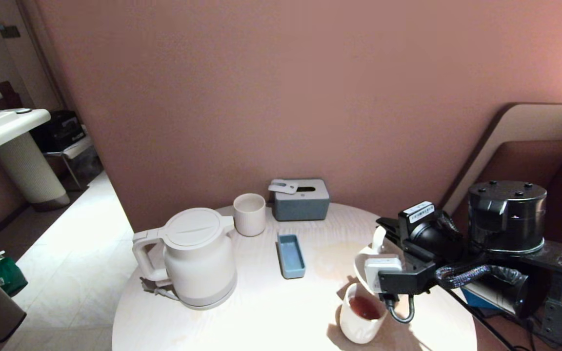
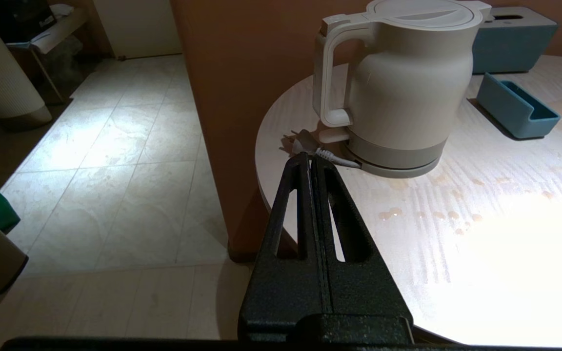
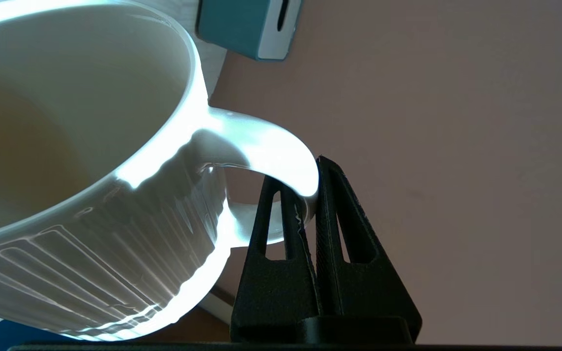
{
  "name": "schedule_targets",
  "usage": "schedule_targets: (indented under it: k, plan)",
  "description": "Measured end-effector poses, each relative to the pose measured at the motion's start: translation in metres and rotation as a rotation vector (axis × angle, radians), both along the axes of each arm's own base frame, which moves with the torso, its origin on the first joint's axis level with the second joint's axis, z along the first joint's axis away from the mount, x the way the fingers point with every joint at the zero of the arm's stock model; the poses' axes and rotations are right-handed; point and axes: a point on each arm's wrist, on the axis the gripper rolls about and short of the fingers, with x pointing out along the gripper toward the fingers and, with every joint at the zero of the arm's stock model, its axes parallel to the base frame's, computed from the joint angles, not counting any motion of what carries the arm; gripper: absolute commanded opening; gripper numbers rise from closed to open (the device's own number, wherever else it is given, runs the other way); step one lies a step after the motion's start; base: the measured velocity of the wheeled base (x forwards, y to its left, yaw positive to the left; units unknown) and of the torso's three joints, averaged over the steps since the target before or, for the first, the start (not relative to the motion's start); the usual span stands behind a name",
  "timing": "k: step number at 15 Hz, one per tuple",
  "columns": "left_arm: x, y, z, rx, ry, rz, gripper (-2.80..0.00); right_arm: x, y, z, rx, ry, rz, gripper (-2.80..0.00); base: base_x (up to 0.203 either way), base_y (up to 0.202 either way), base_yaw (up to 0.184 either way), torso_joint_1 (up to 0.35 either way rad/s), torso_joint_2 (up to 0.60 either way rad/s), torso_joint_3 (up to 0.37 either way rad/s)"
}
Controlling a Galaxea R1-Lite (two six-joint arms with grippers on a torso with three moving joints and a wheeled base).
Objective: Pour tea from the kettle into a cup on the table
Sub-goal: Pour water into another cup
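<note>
Pinching only the thin handle, the right gripper (image 3: 310, 195) holds the tilted cup (image 3: 81, 161); it could twist free near the table (image 1: 271, 302) edge.

Mostly hidden in the head view behind the right arm's wrist: the cup (image 1: 359, 265), with only a strip of rim and the handle showing. Fingertips of the right gripper (image 3: 305, 180) in sight there at the handle. Cut off by the right wrist view's edges: most of the cup's bowl; impossible to tell whether any liquid lies inside. Cropped by the left wrist view's edge: the lid of the kettle (image 2: 408, 92), with part of the grey-blue box (image 2: 515, 44) hidden behind it. Cut by the head view's lower edge: the near side of the table (image 1: 271, 302).
</note>
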Motion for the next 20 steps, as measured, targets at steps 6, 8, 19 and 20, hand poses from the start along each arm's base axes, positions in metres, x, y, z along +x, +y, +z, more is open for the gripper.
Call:
schedule_targets:
  k: [6,8,19,20]
  plan:
    - [0.0,0.0,0.0,0.0,0.0,0.0,-2.8,-0.003,0.006,-0.004,-0.017,0.009,0.002,-2.8,0.0,0.0,0.0,0.0,0.0,0.0]
    - [0.0,0.0,0.0,0.0,0.0,0.0,-2.8,-0.004,0.008,-0.005,-0.019,0.01,0.007,-2.8,0.0,0.0,0.0,0.0,0.0,0.0]
    - [0.0,0.0,0.0,0.0,0.0,0.0,-2.8,-0.007,0.0,0.004,0.064,0.0,-0.031,-2.8,0.0,0.0,0.0,0.0,0.0,0.0]
    - [0.0,0.0,0.0,0.0,0.0,0.0,-2.8,-0.008,-0.003,0.006,0.103,0.005,-0.051,-2.8,0.0,0.0,0.0,0.0,0.0,0.0]
